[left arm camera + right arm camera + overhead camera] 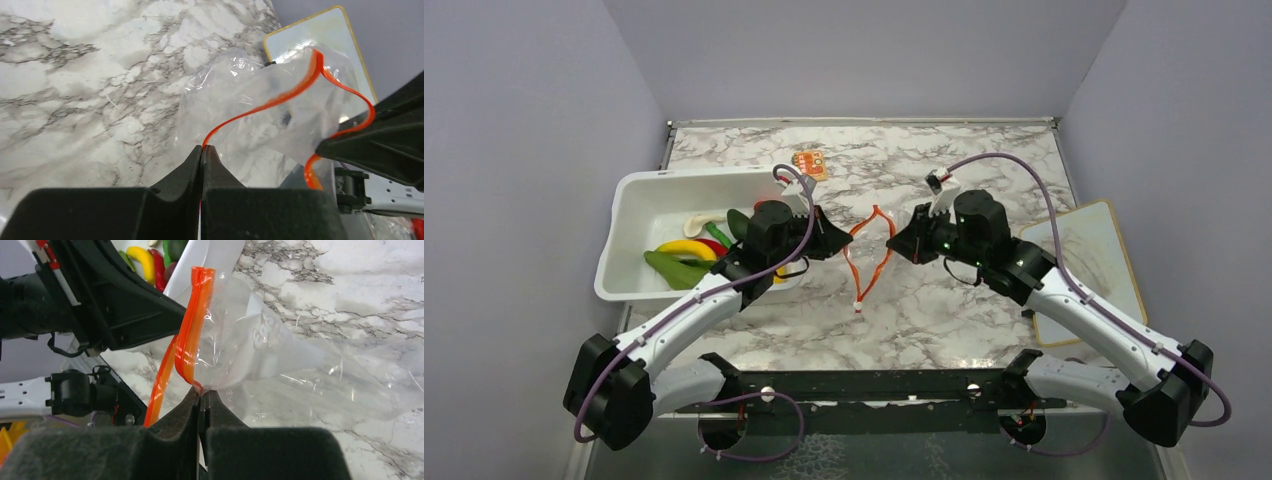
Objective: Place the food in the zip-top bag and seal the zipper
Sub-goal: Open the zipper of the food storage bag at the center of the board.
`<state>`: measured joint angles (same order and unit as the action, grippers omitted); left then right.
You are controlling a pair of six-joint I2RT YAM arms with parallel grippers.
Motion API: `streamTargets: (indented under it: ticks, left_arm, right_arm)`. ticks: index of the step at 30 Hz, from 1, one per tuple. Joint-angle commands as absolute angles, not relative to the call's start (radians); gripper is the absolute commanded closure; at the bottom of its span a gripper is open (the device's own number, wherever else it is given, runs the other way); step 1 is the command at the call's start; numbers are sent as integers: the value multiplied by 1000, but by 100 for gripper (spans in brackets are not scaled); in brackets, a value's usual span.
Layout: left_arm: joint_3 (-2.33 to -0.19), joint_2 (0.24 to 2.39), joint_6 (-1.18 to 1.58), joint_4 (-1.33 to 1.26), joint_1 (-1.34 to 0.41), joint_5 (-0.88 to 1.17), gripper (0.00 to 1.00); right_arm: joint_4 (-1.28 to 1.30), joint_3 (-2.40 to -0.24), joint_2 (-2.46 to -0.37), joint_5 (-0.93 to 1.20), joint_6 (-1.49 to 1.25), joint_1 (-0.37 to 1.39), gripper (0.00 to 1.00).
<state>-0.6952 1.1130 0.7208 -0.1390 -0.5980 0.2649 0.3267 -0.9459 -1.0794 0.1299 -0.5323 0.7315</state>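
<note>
A white tub (664, 205) holding the toy foods (689, 258), a yellow banana (686, 247) and a green chilli (674, 268) among them, is seen at the left of the marble counter (964, 310), its near right corner overlapped by the left arm (699, 305). A yellow-edged board (1089, 250) is seen at the right and a small orange item (810, 164) at the far side. The zip-top bag (260, 105), clear and crumpled, is held at the counter's middle with its orange-red zipper (192, 330) spread into an open diamond. The diamond's long axis runs near to far and its white tab (858, 305) is at the near end. One lip is clenched in the left pincer (202, 150) and the other in the right pincer (202, 392).
</note>
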Motion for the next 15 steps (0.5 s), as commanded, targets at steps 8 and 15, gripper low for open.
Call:
streamTargets:
  ticks: [8,15]
  left_arm:
    - [-805,1086,632,56,-600,189,100]
    - [-825,1066,666,-4,-601,347,60]
  right_arm:
    - [393,-960,-966,236,-514,637,99]
    - [387,-951,-968,249,-524,637,99]
